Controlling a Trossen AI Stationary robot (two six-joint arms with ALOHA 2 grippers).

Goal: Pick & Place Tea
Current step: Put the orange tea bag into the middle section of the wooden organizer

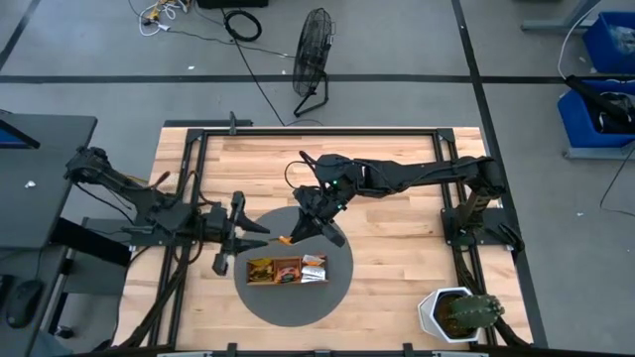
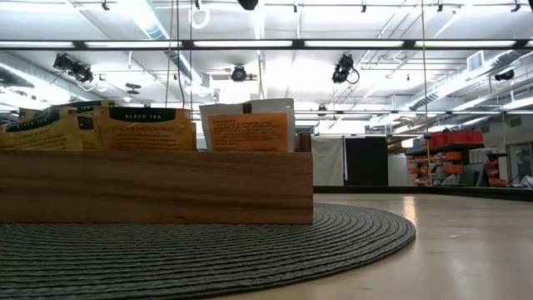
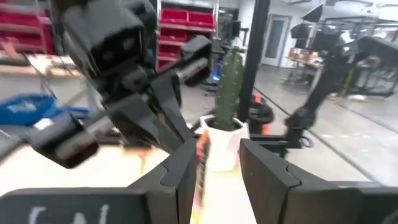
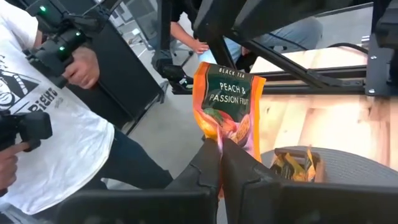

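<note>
Above the round mat [image 1: 298, 302], the right gripper [image 4: 221, 163] pinches a light, floppy tea sachet [image 4: 227, 106] by its edge; the left gripper [image 1: 260, 231] waits half-open, empty, near its free end.

Orange sachet [image 4: 227, 106], dark label; grey ribbed mat [image 2: 250, 242]; light wood tray [image 2: 158, 187].

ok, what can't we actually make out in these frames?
- Left gripper grip: wrist view blurred; something orange beside one finger, contact unclear.
- Sachet lower edge: hidden by right gripper.
- Tray contents: low view wall hides the sachets' lower parts; high view too small to count.
- Both arms: absent from low view.
</note>
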